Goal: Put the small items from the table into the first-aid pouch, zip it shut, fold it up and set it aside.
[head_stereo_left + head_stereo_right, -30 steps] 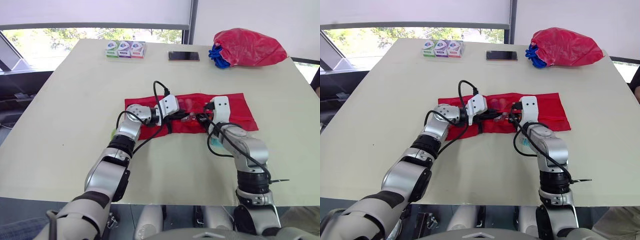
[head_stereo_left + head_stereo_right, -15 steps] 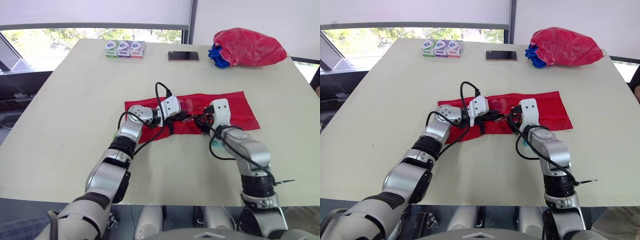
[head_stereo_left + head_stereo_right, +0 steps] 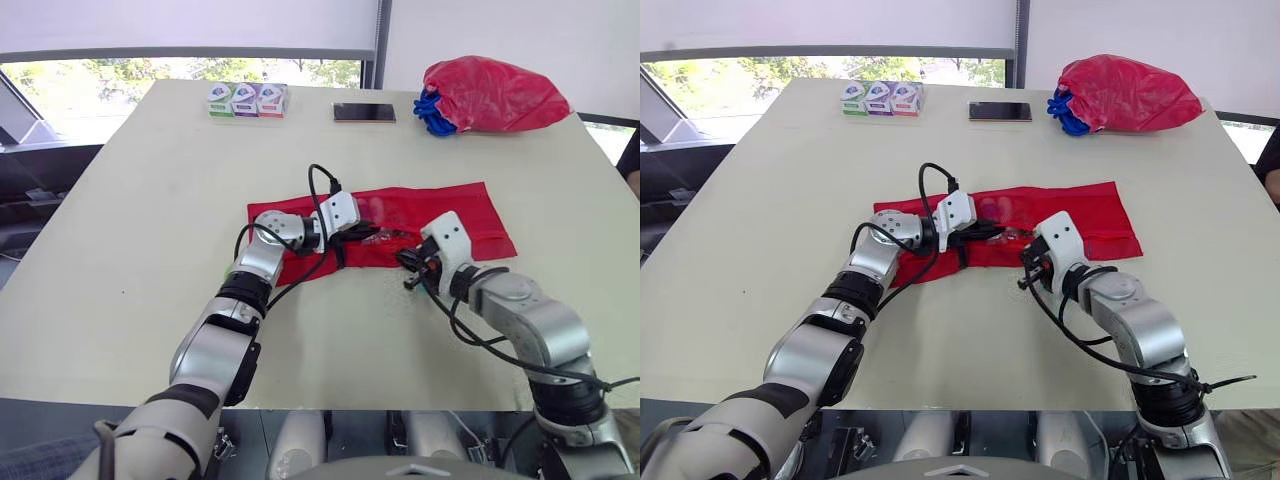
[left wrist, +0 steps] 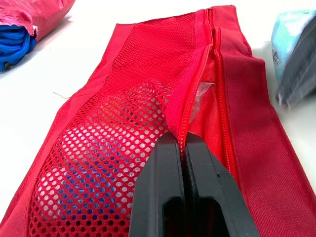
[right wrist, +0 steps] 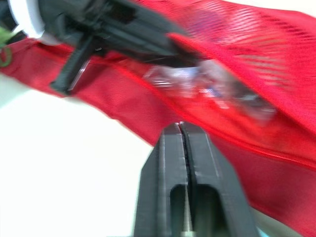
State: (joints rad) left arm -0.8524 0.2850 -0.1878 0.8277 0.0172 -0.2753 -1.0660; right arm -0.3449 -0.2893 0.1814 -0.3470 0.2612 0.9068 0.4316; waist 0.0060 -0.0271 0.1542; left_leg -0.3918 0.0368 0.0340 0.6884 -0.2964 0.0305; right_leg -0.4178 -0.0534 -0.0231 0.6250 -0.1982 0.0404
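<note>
right fingers (image 5: 168, 168) pulled back off pouch (image 3: 462, 208), closed empty, left fingers (image 4: 165, 173) pinching its zipper edge

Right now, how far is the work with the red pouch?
Done: blue items show through the mesh inside the red pouch. In hand: the left end effector is shut on the edge of the open zipper; the right end effector is shut, empty, by the pouch's near edge. Left: putting in the small items still on the table, zipping, folding, setting aside; the pouch lies flat mid-table.
</note>
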